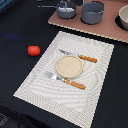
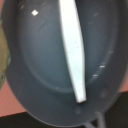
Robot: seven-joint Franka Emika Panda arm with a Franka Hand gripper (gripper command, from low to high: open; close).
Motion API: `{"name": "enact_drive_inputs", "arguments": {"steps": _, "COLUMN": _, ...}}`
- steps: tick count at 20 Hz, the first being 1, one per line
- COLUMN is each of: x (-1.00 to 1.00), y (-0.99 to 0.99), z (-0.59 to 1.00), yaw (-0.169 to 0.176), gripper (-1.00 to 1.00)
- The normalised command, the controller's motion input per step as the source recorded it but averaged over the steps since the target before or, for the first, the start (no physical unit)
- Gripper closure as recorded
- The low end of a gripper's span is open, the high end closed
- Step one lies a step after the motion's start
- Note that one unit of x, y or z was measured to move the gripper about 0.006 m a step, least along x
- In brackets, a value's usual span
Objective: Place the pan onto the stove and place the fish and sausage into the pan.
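Observation:
The grey-blue pan stands on the pinkish-brown stove at its end toward the exterior view's left, with its thin handle pointing further left. The wrist view looks straight down into the pan's bowl. The white fish lies across the bowl, and it shows as a pale bit in the exterior view. The red sausage lies on the dark table, left of the placemat in the exterior view. No gripper fingers show in either view.
A larger grey pot stands on the stove beside the pan, and another pot sits at the stove's end on the exterior view's right. The pale woven placemat holds a round plate, a knife and a fork.

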Motion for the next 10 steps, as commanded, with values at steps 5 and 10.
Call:
{"name": "enact_drive_inputs", "arguments": {"steps": 5, "x": 0.0, "y": -1.0, "z": 0.34, "yaw": -0.006, "gripper": -1.0}}
{"name": "enact_drive_inputs", "arguments": {"steps": 10, "x": 0.0, "y": -1.0, "z": 0.1, "yaw": 0.0, "gripper": -1.0}}
